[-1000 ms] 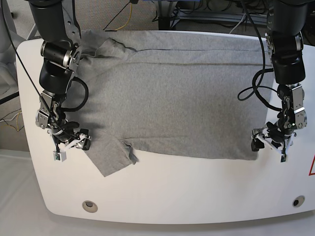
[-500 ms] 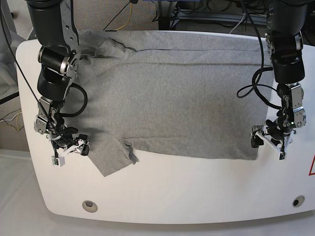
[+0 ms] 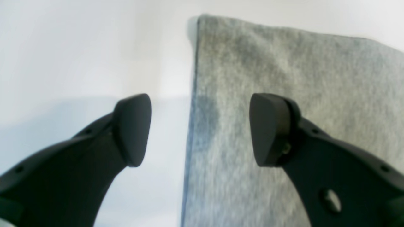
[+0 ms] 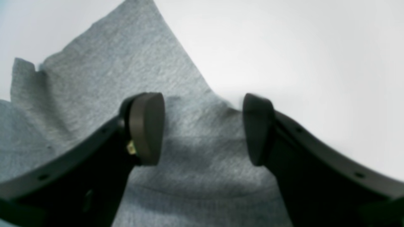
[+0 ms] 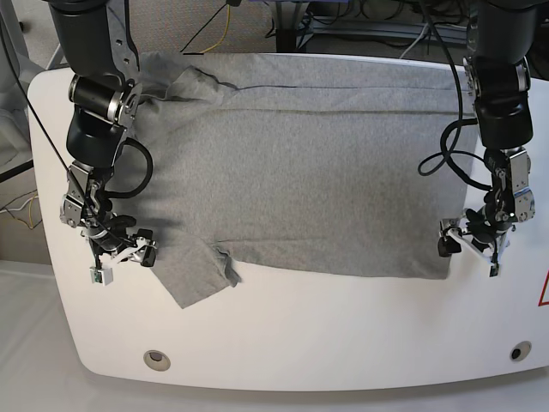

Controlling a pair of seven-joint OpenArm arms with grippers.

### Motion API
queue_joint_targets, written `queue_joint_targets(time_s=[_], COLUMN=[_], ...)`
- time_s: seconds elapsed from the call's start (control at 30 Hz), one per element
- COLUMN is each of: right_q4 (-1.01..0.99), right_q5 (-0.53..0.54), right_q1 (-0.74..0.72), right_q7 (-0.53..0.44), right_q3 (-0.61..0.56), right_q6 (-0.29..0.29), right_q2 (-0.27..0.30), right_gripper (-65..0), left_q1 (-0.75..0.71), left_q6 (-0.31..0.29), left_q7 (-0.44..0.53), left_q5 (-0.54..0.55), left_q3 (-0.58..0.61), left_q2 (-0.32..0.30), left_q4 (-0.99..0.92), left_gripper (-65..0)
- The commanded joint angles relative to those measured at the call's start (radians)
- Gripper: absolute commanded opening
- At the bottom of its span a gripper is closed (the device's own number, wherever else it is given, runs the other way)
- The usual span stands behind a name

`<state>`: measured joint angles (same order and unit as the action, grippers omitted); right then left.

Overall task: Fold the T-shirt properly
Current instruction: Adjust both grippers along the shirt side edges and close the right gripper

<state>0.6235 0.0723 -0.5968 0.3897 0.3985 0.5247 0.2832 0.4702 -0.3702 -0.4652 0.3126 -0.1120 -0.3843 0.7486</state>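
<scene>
Both spread tools (image 5: pixel 123 260) (image 5: pixel 467 247) straddle the T-shirt (image 5: pixel 300 163) edges.

The T-shirt (image 5: pixel 300 172) is soft heathered grey knit cloth, matt and faintly fuzzy. The table (image 5: pixel 343 343) is smooth, slightly glossy white. The jaws look like matt black plastic.

Heather-grey T-shirt (image 5: pixel 300 172), white table (image 5: pixel 343 335), black grippers.

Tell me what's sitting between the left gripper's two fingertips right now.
In the left wrist view, the open left gripper straddles the straight side edge of the T-shirt: bare white table by one fingertip, grey fabric by the other. Nothing else lies between.
</scene>
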Motion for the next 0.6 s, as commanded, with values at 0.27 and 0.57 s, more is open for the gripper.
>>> queue_joint_targets(time_s=[0.27, 0.57], right_q4=[-0.002, -0.028], right_q5=[0.045, 0.035], right_q1=[-0.036, -0.038], right_q7=[-0.018, -0.014], right_q3=[-0.002, -0.025], right_q6=[0.006, 0.014], right_q2=[0.019, -0.005], right_gripper=[-26.6, -26.9], left_q1=[0.028, 0.032], left_q6=[0.004, 0.002], left_q7=[0.040, 0.041], left_q5=[-0.008, 0.001], left_q3=[-0.003, -0.001], left_q2=[-0.022, -0.021], left_q4=[-0.024, -0.016], left_gripper=[-18.8, -18.9])
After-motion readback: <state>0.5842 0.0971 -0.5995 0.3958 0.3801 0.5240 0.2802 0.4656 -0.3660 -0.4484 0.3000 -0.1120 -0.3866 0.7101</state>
